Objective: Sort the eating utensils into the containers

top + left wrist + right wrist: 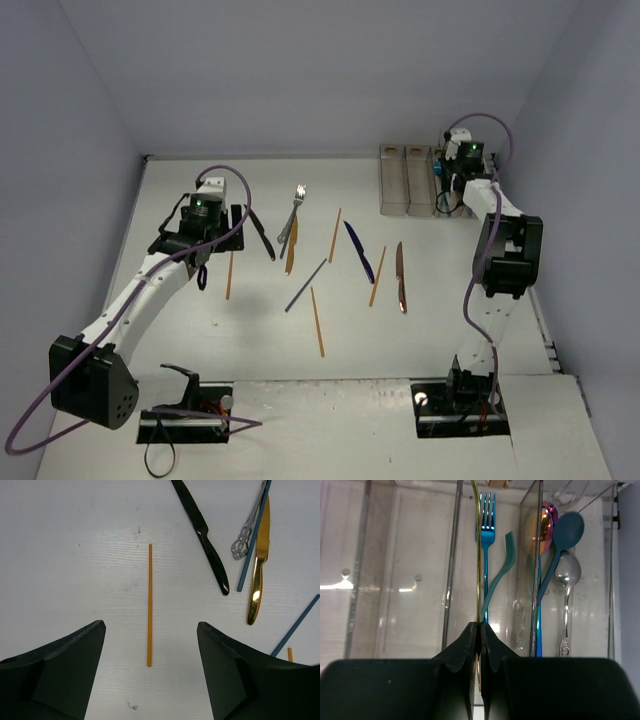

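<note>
- Hovering over the white table (420, 340) near its left edge, the left gripper (151, 626) has its two black fingers spread wide and holds nothing. A thin orange chopstick (149, 605) lies flat on the table in line with the gap.
- Just right of that chopstick lie a glossy black knife (205, 535), a gold knife (257, 580) and a silver fork with an ornate handle (241, 545). A slim blue chopstick (247, 560) crosses the fork.
- The right gripper (480, 626) is pinched fully together on a thin gold utensil (478, 555) seen edge-on; its kind cannot be told.
- The row of clear plastic bins (392, 185) sits at the table's far edge, toward the right corner.
- The gold utensil stands over the compartment holding a blue metal fork (486, 525) and a teal fork (502, 565). The next compartment right holds an iridescent spoon (546, 525), a teal spoon (567, 530) and a silver spoon (567, 572).
- A copper knife (401, 277) and a dark blue knife (359, 250) lie mid-table.
</note>
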Tool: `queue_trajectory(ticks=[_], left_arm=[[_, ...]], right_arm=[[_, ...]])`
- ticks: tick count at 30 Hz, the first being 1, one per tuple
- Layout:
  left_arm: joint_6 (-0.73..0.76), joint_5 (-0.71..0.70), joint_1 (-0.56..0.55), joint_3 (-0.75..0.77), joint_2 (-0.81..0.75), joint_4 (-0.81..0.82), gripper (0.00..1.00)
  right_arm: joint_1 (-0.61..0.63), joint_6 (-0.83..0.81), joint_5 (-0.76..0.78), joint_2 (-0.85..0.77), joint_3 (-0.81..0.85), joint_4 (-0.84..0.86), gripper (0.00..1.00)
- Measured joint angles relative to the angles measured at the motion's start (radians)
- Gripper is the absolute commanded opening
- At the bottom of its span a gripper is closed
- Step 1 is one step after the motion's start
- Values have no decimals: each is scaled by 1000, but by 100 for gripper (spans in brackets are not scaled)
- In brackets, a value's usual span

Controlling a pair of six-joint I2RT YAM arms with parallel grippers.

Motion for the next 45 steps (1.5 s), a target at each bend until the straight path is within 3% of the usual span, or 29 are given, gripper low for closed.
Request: queue_trajectory(ticks=[10,12,14,16,19,24,33,38,45], left_arm=[[9,2,0,0,26,-1,71],[9,5,0,0,30,-1,71],[9,9,0,0,35,-1,71],[9,17,0,0,39,-1,71],[5,35,0,2,49,0,71],[-17,81,0,39,95,-4,71],[-25,160,-24,227,256,-2,69],[0,185,-54,391,444,1,63],[51,186,-68,599,738,12,52]], right_arm=[[-23,-16,-24,107,10,-2,3],[-23,-14,-25,113,10,-3,25],[-23,-9,-24,113,10,-1,41],[-23,-5,-15,113,10,9,51],[-23,9,-14,98,10,11,58],[-22,48,4,-46,-18,-9,60],[22,234,54,-551,-216,24,61],[133,368,105,-774,-408,29,61],[222,479,94,-948,-653,-7,62]])
